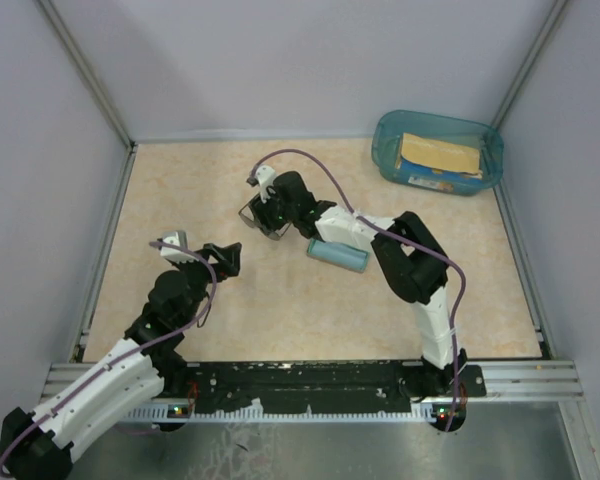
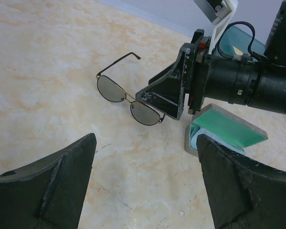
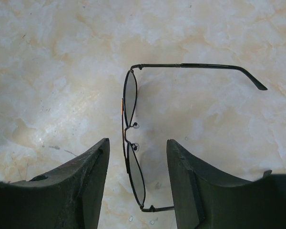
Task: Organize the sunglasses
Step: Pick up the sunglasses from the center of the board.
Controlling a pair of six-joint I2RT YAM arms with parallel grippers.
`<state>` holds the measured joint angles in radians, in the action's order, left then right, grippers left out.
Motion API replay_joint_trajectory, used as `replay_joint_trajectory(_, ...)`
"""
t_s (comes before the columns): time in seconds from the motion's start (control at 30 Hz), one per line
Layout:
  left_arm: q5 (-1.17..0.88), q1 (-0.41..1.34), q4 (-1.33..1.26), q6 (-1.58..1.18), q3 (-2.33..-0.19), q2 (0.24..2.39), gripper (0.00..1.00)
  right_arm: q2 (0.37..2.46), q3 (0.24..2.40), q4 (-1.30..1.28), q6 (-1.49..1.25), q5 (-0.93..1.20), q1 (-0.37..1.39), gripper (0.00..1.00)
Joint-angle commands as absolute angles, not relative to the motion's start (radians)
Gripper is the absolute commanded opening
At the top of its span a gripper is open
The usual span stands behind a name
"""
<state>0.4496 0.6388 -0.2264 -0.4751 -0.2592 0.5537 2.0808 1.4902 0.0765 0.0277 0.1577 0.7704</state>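
Note:
The sunglasses (image 3: 132, 102) stand on the marble-patterned tabletop with their temple arms unfolded, a thin dark wire frame with tinted lenses. My right gripper (image 3: 137, 141) is open and straddles one lens, with a small gap on each side of the frame. The left wrist view shows the sunglasses (image 2: 128, 98) with the right gripper's finger (image 2: 164, 95) beside one lens. From above, the sunglasses (image 1: 255, 213) lie under the right gripper (image 1: 263, 222) mid-table. My left gripper (image 2: 147, 138) is open with nothing between its fingers, a short way to the near left (image 1: 220, 258).
A glasses case (image 2: 229, 126) with a green lining lies open just right of the sunglasses, under the right arm (image 1: 337, 254). A teal plastic bin (image 1: 385, 150) holding a yellow packet sits at the far right corner. Walls enclose the table on three sides.

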Motion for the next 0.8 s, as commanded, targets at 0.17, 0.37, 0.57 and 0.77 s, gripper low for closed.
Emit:
replay_joint_trajectory(0.17,0.469,0.634,-0.220,-0.468,-0.247,0.535,0.92,2.149,1.611,0.055,0.060,0.197,0.786,0.50)
replay_joint_trajectory(0.37,0.475,0.634,-0.213,-0.465,-0.247,0.529,0.92,2.174,1.635,0.045,0.063,0.200,0.791,0.49)
replay_joint_trajectory(0.57,0.476,0.633,-0.213,-0.465,-0.247,0.527,0.92,2.192,1.652,0.033,0.066,0.201,0.793,0.47)
replay_joint_trajectory(0.77,0.479,0.632,-0.209,-0.464,-0.245,0.523,0.92,2.202,1.655,0.034,0.066,0.198,0.793,0.42)
